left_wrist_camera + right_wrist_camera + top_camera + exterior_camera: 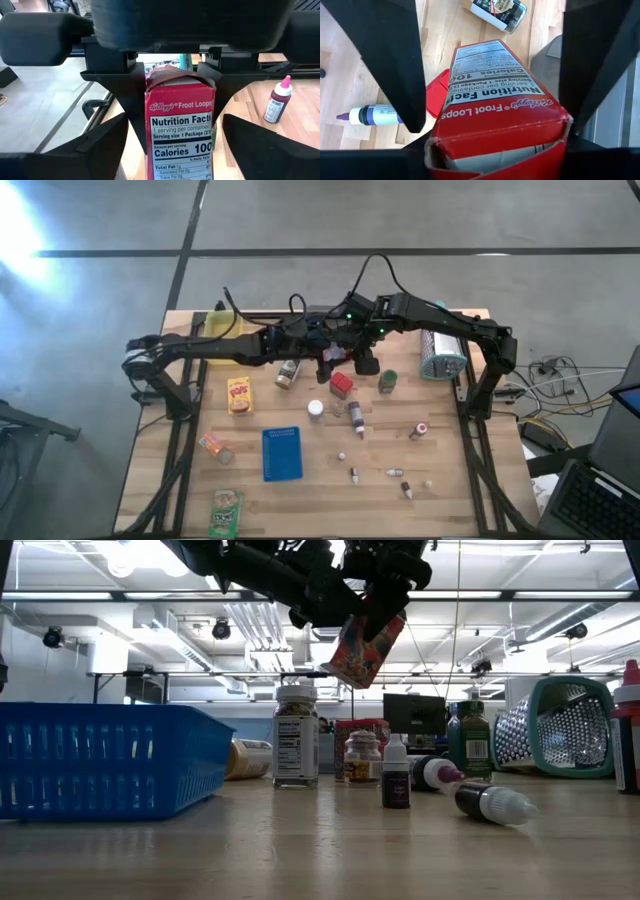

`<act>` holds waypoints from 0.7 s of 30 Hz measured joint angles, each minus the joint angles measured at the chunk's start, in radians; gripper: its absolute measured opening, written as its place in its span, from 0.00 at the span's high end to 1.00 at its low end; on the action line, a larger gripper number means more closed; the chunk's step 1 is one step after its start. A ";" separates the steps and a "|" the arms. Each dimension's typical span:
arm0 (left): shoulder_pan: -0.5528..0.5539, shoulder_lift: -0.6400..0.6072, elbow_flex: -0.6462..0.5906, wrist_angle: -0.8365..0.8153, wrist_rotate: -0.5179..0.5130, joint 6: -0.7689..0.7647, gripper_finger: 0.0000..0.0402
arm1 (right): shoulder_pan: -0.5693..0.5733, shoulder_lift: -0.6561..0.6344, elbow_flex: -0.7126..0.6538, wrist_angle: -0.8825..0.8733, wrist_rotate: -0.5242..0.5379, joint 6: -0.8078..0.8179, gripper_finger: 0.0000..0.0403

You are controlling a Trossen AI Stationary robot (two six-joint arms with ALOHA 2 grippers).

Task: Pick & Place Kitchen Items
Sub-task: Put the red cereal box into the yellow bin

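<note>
Two dark robot arms meet above the middle of a wooden table [450, 480], passing a small red Froot Loops box [365, 648] between them in the air. The right gripper [490, 145] pinches one end of the box between its two fingers, the crumpled top flap sitting at their base. The left gripper [172, 135] faces the other end, its fingers spread on either side of the box; whether they touch its sides cannot be told. From table height the box hangs tilted, well above the table. Below it on the table stand small jars and dropper bottles, among them a white-capped jar [296, 735]. A blue basket [100, 755] sits apart to one side.
</note>
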 joint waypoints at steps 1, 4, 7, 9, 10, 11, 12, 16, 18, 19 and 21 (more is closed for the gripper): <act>0.000 0.000 0.000 0.000 0.000 0.000 0.24 | 0.000 0.000 0.000 0.000 0.000 0.000 0.58; 0.000 0.000 0.000 0.000 0.000 0.000 0.29 | 0.000 0.000 0.000 0.000 0.000 0.000 0.59; 0.000 0.000 0.000 -0.001 0.000 0.000 0.34 | 0.000 0.000 0.000 0.000 0.000 0.000 0.62; 0.000 0.000 0.000 -0.001 0.000 -0.002 0.37 | 0.000 0.000 0.000 0.000 -0.001 0.000 0.63; 0.000 0.000 0.000 -0.001 0.000 -0.002 0.38 | 0.000 0.000 0.000 0.000 -0.001 0.000 0.64; 0.000 0.000 0.000 -0.001 0.000 -0.002 0.39 | 0.000 0.000 0.000 0.000 -0.001 0.000 0.64; 0.000 0.000 0.000 -0.002 0.000 -0.002 0.41 | 0.000 0.000 0.000 0.000 -0.001 0.000 0.65; 0.000 0.000 0.000 -0.003 0.000 -0.004 0.46 | 0.000 0.000 0.000 0.000 -0.001 0.000 0.62; 0.000 0.001 0.000 -0.004 0.000 -0.008 0.48 | 0.000 0.000 0.000 0.001 0.000 0.001 0.60; 0.000 0.001 0.000 -0.004 0.000 -0.008 0.49 | 0.000 0.000 0.000 0.002 0.000 0.004 0.58; 0.000 0.001 0.000 -0.004 0.001 -0.009 0.50 | 0.000 0.000 0.000 0.002 0.000 0.014 0.56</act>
